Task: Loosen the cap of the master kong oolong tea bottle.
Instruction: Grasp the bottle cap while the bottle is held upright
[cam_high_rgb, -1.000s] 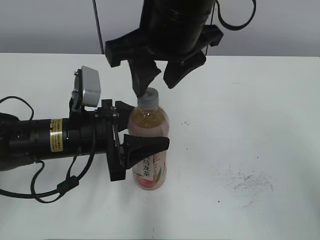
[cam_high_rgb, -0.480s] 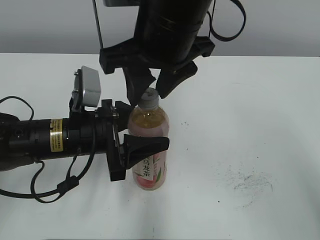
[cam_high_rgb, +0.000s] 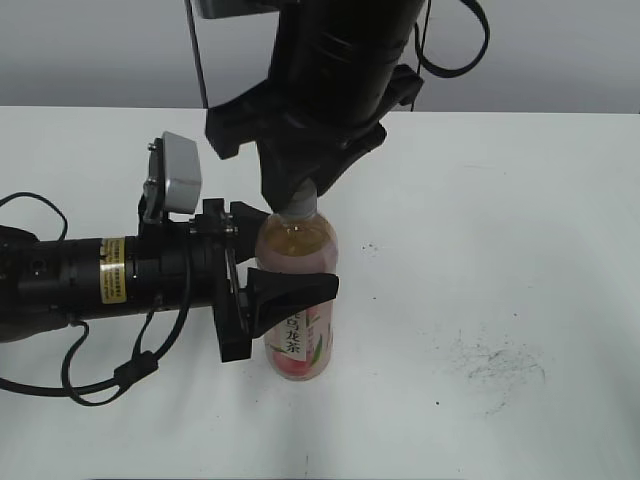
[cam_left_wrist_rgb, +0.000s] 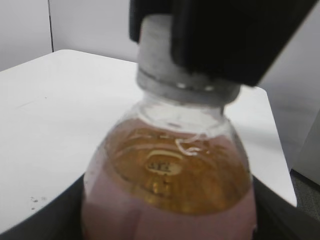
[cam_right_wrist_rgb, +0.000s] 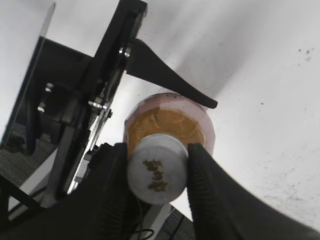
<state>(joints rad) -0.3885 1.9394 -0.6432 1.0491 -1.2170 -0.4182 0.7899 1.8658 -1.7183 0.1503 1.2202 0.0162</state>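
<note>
The master kong oolong tea bottle (cam_high_rgb: 297, 300) stands upright on the white table, amber tea above a pink label. My left gripper (cam_high_rgb: 275, 290) comes in from the left and is shut on its body; the bottle fills the left wrist view (cam_left_wrist_rgb: 170, 185). My right gripper (cam_high_rgb: 300, 185) comes down from above and is shut on the cap (cam_right_wrist_rgb: 157, 167), a white-grey round cap with a dark mark on top, held between both black fingers. In the left wrist view the cap (cam_left_wrist_rgb: 160, 65) shows partly under the black fingers. In the exterior view the cap is almost hidden by the gripper.
The white table (cam_high_rgb: 500, 250) stretches to the right, with dark scuff marks (cam_high_rgb: 495, 365) at the front right. The left arm's black body (cam_high_rgb: 90, 280) and cables lie along the left side. A grey wall stands behind.
My right gripper came down over the bottle's top and closed its fingers on the cap. The left gripper and bottle have not moved.
</note>
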